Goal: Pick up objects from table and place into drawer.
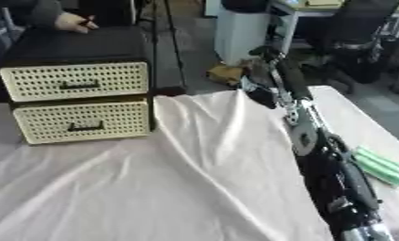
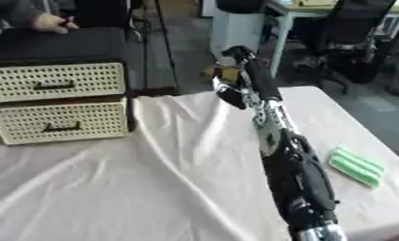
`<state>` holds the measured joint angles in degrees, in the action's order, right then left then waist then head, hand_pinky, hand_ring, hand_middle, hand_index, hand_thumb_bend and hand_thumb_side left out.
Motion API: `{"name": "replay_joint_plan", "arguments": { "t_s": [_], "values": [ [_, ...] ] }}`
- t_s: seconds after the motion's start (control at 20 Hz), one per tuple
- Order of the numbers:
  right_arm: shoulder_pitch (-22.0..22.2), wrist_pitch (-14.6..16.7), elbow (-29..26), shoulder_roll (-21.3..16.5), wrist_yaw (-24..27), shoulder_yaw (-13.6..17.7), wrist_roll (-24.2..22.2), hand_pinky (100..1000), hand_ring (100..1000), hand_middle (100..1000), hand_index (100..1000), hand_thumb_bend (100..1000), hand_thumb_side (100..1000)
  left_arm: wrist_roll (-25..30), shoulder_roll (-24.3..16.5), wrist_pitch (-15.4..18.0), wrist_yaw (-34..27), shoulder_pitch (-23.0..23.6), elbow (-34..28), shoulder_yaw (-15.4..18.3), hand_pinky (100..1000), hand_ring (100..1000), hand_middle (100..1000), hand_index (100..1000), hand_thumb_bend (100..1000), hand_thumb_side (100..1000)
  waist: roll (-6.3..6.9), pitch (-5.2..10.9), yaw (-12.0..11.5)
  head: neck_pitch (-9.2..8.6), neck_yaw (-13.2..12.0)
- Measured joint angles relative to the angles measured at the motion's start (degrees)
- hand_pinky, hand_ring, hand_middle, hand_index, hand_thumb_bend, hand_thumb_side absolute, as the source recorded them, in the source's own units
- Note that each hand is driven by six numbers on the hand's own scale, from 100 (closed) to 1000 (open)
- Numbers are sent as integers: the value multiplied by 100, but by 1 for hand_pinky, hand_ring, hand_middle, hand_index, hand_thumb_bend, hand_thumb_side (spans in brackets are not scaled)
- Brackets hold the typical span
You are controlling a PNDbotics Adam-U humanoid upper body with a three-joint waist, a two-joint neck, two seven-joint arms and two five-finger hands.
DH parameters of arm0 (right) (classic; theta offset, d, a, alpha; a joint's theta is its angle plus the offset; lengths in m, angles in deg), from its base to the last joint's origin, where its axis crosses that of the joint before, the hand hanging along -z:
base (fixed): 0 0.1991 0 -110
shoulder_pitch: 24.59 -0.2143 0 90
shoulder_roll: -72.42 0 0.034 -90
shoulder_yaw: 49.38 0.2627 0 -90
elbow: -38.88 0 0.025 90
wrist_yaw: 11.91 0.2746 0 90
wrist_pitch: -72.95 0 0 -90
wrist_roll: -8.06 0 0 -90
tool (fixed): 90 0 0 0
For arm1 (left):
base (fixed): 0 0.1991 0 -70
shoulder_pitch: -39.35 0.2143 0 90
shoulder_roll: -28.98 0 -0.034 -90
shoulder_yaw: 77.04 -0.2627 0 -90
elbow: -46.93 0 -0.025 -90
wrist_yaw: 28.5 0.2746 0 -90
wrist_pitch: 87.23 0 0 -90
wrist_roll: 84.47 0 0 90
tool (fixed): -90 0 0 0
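Plainly, the risk lies in reach: the right arm [image 1: 318,141] stretches long across the frame from lower right toward upper centre, and the green object [image 2: 356,166] sits just beside its forearm at the right edge of the worktop [image 1: 112,188]. A sweep back could, I judge, knock the object off that edge. The right hand [image 2: 233,96] hangs near the far rim of the cloth; I cannot tell whether its fingers are curled or straight. No left hand shows.

Both drawers [image 1: 81,120] at upper left look closed, so nothing can go in until one is pulled by its dark handle; a snag on the rumpled cloth [image 1: 203,155] could drag things.

The cabinet [image 1: 71,47] has a black top and cream, perforated fronts. The cloth is pale, soft and creased in long folds. The green object looks ribbed and flat.
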<state>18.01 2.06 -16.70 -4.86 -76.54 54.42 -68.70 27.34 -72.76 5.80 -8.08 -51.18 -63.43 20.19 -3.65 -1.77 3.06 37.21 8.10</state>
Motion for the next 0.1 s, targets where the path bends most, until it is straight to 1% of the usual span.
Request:
{"name": "replay_joint_plan", "arguments": {
  "t_s": [0.1],
  "values": [
    [0, -8, 0, 0, 0, 0, 0, 829, 920, 808, 830, 100, 413, -3, 1, -10, 4, 0, 0, 0, 358, 494, 603, 731, 334, 1000, 0, 0, 0, -2, 0]
  ]
}}
